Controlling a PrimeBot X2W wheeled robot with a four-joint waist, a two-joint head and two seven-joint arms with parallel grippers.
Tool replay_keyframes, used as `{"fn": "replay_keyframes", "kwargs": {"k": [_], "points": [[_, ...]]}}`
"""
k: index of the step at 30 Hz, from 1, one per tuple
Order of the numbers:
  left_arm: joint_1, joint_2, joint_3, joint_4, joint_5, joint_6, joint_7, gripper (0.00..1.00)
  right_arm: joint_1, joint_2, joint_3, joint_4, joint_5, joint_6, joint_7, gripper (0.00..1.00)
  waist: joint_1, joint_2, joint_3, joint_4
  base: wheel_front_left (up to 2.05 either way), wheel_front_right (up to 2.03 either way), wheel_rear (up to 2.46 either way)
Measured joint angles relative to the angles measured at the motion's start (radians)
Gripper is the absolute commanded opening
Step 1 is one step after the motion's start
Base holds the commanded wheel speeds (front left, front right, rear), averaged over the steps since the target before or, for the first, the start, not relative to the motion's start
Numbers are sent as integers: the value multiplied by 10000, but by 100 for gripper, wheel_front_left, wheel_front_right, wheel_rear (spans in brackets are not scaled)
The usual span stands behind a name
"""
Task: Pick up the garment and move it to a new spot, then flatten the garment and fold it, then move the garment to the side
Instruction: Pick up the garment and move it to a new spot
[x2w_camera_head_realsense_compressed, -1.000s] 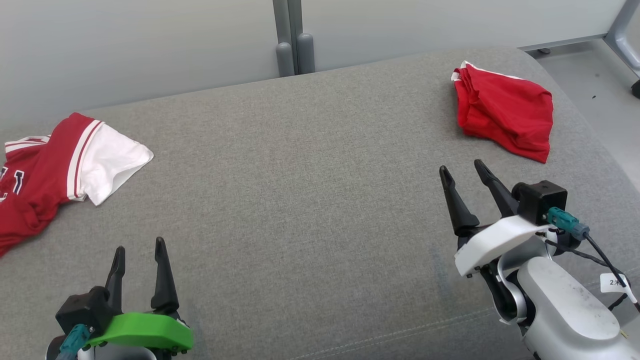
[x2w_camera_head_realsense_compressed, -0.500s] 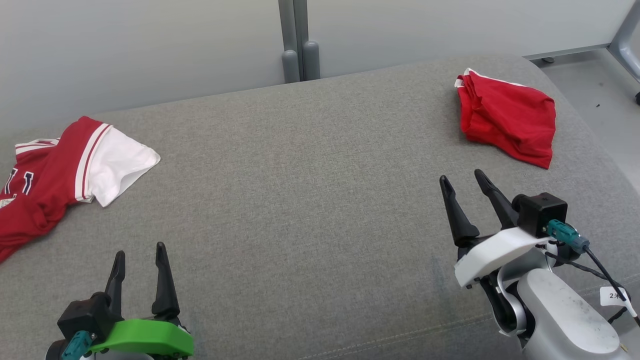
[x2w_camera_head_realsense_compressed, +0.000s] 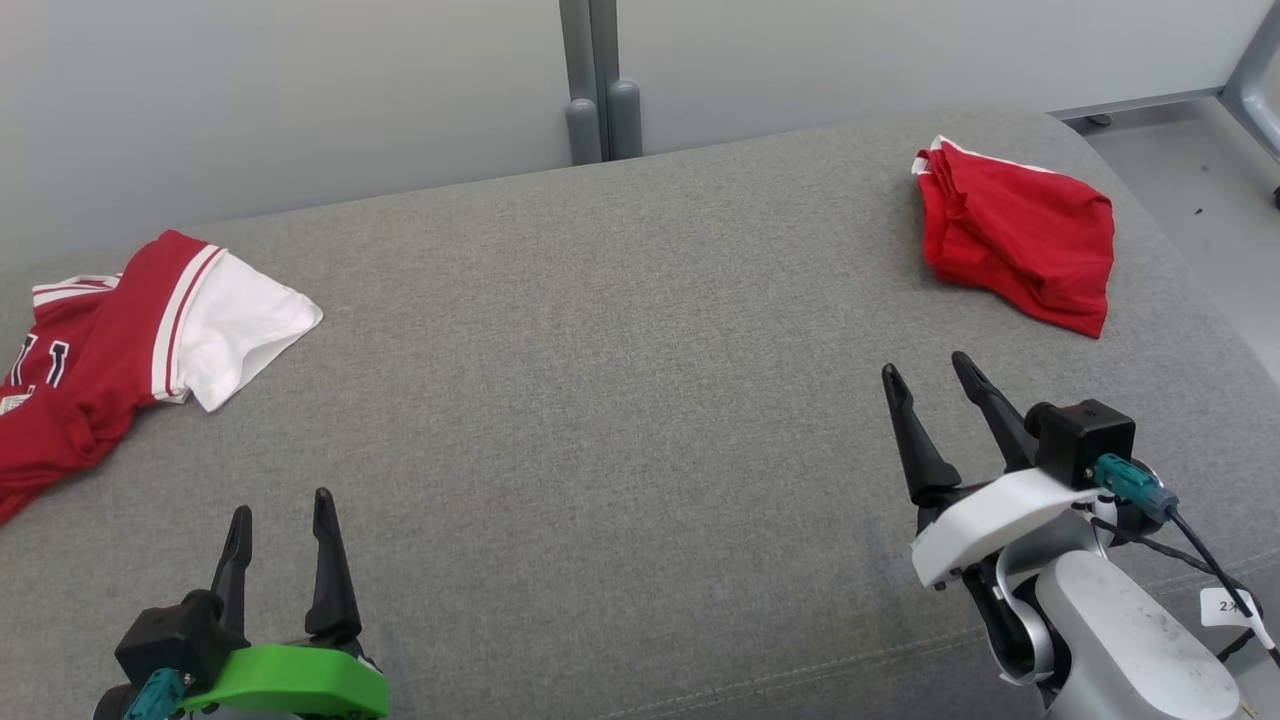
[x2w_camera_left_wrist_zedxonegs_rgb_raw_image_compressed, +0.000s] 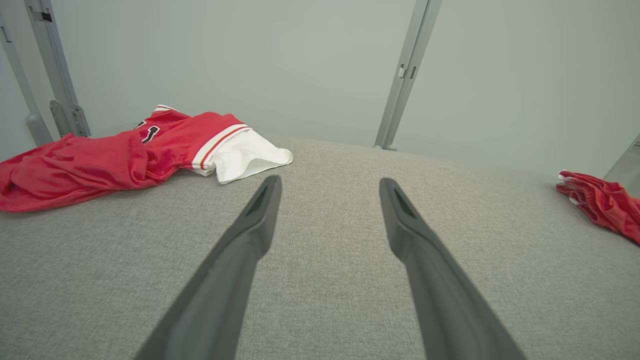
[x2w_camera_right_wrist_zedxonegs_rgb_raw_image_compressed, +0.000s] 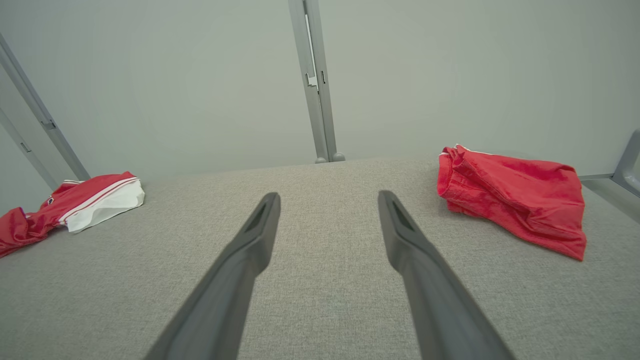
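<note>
Left wrist view shows more of the crumpled jersey (x2w_camera_left_wrist_zedxonegs_rgb_raw_image_compressed: 100, 160) than head view.

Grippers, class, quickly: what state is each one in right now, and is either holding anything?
Left gripper: jaws open, holding nothing.
Right gripper: jaws open, holding nothing.

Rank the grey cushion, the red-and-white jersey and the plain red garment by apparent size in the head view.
1. grey cushion, by far.
2. red-and-white jersey, though the left edge cuts it off.
3. plain red garment, bunched and farther off, so its gap with the jersey is unsure.
</note>
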Motion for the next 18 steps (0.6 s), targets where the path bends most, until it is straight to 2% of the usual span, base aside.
{"fn": "replay_keyframes", "kwargs": {"k": [12, 18], "points": [[6, -8, -65, -44, 10, 0, 0, 100, 177, 27, -221, -48, -81, -2, 0, 100, 0, 0, 7, 43, 0, 0, 0], [6, -17, -263, -42, 102, 0, 0, 100, 365, -40, -466, -86, -107, -8, 0, 100, 0, 0, -36, 333, 0, 0, 0]]}}
